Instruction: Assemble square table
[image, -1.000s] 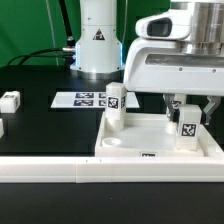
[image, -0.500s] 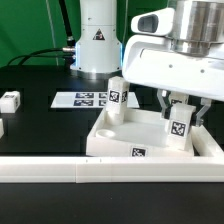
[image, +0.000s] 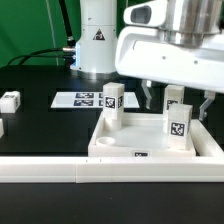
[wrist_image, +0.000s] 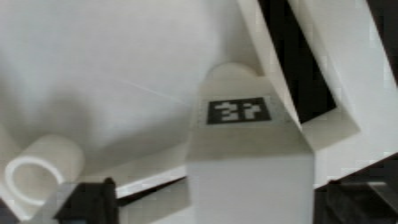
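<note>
The square table's white slab (image: 160, 153) lies upside down by the front wall, a tag on its front rim. Three tagged white legs stand in it: one (image: 112, 104) at the back corner on the exterior view's left, two on the right, one behind the other. My gripper (image: 178, 100) straddles the front right leg, open, its dark fingers (image: 150, 96) clear of both sides. In the wrist view that leg (wrist_image: 246, 150) rises between the fingertips of the gripper (wrist_image: 228, 205) with gaps either side. The slab's floor (wrist_image: 107, 80) and a round socket (wrist_image: 36, 172) lie beside it.
A loose white leg (image: 10, 100) lies at the exterior view's far left, another (image: 2, 128) cut by the frame edge. The marker board (image: 84, 99) lies behind the slab. A long white border wall (image: 50, 172) runs along the front. The arm's base (image: 97, 40) stands at the back.
The jaws have opened and let go of the front right leg. The slab, tipped up half a second ago, lies flat again, and the hand has risen slightly.
</note>
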